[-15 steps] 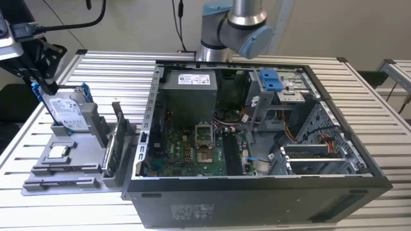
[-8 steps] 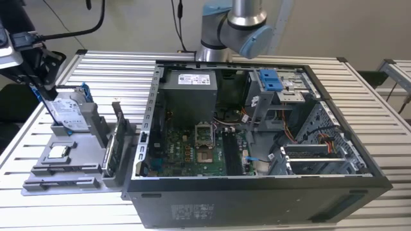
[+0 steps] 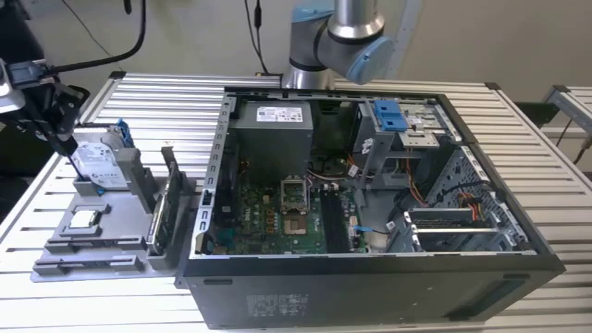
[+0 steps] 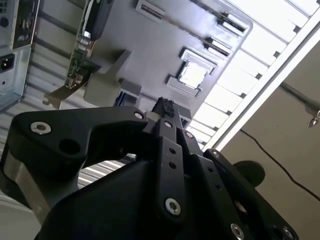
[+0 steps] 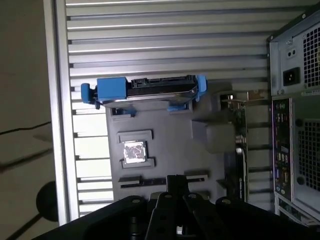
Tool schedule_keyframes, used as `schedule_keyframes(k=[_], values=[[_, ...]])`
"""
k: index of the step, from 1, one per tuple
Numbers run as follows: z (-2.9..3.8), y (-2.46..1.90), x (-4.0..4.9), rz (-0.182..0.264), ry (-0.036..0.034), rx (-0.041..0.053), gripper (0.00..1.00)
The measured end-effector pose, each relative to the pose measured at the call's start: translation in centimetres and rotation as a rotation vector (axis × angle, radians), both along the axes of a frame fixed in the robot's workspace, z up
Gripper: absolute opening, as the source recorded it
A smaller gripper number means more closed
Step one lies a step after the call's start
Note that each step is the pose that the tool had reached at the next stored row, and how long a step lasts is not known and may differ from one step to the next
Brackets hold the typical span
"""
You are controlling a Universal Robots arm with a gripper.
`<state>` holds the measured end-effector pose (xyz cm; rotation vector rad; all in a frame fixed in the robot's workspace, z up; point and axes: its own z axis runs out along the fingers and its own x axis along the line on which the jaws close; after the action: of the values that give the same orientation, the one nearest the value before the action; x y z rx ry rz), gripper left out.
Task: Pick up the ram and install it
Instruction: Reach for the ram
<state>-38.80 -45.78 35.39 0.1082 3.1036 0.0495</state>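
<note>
My gripper hangs shut with nothing in it above the grey parts holder, at the exterior view's left. In both wrist views the black fingertips are pressed together. Under the fingertips in the first wrist view, a long thin dark strip, the ram, lies in a narrow slot of the holder, partly hidden by the gripper. The open computer case lies on the table at the exterior view's right. Its green motherboard has black memory slots facing up.
On the holder stand a silver hard drive in a blue frame, a square processor chip and an upright green card with a metal edge. The robot arm's base rises behind the case. The table is slatted metal.
</note>
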Motion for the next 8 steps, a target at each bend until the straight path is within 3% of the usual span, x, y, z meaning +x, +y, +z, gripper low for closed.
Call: schedule_keyframes(k=[8], values=[[-0.9,-2.19,-0.01,0.0,0.0021,0.0001,0.11]])
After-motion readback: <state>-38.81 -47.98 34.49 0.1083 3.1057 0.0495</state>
